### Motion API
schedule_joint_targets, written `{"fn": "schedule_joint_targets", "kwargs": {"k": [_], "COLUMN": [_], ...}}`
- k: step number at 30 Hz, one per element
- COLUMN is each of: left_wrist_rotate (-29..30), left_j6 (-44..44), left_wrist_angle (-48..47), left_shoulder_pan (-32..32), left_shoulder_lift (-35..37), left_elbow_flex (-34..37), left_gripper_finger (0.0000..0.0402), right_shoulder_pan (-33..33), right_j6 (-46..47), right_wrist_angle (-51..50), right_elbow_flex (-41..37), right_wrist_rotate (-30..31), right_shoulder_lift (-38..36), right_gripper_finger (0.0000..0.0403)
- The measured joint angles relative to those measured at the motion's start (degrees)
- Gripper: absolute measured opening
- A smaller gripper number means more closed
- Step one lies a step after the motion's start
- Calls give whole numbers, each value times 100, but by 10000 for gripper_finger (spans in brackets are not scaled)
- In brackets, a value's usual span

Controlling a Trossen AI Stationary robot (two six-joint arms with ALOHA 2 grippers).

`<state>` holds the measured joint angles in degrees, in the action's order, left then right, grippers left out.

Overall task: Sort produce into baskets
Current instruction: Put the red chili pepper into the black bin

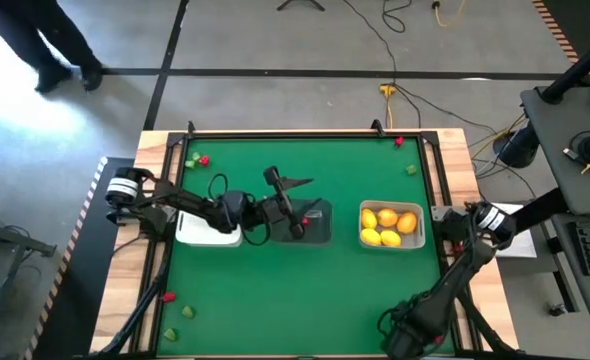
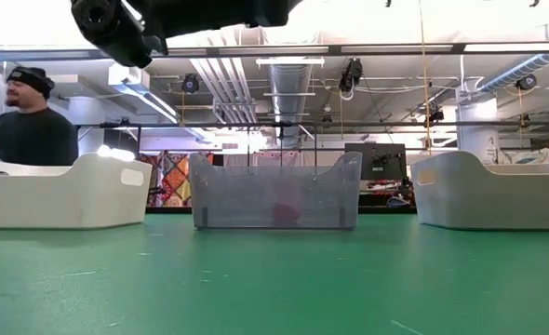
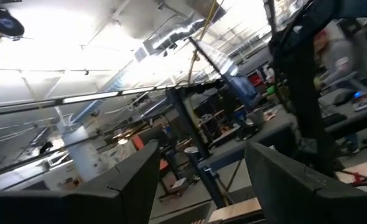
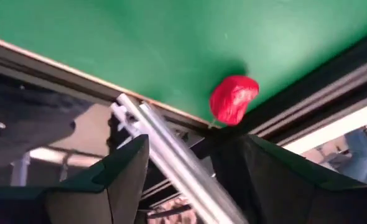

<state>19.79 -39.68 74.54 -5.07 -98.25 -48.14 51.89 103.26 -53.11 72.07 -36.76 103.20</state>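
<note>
Desk (image 1: 275, 290), green-topped, carries three baskets in a row: white basket (image 1: 201, 236) on the left, dark transparent basket (image 1: 320, 232) in the middle, pale basket (image 1: 419, 240) on the right.

Left gripper (image 3: 202, 149) hangs above the dark basket, jaws apart and holding nothing, pointed out toward the room. Right gripper (image 4: 193, 143) is at the desk's right side, jaws apart and empty, aimed at a piece by the rail.

Five yellow-orange fruits lie in the pale basket. The low view shows a faint red shape inside the dark basket.

Loose produce sits near the desk's edges and corners. A red piece (image 4: 233, 99) lies at the green's border beside the black rail, just beyond the right jaws. Another red bit (image 1: 203, 159) touches a green bit (image 1: 192, 160) at the far left corner.

Judgement: the red piece looks light, soft and wrinkled, liable to squash in the jaws. It is best taken across its widest middle, approaching clear of the rail.
</note>
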Motion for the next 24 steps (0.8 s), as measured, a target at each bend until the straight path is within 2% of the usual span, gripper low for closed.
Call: {"fn": "schedule_joint_targets", "kwargs": {"k": [6, 14, 19, 24], "left_wrist_rotate": [568, 678, 685, 782], "left_j6": [-39, -203, -188, -187], "left_wrist_angle": [15, 48, 48, 46], "left_shoulder_pan": [1, 1, 1, 1], "left_shoulder_lift": [69, 85, 87, 89], "left_elbow_flex": [81, 203, 212, 218], "left_gripper_finger": [219, 219, 219, 219], "right_shoulder_pan": [11, -3, 23, 35], "right_j6": [-128, -212, -431, -579], "right_wrist_angle": [984, 2301, 2443, 2428], "right_elbow_flex": [-860, -1704, -1918, -1888], "right_wrist_rotate": [-699, -1002, -1084, -1044], "right_shoulder_lift": [0, -9, -24, -24], "right_gripper_finger": [254, 249, 239, 207]}}
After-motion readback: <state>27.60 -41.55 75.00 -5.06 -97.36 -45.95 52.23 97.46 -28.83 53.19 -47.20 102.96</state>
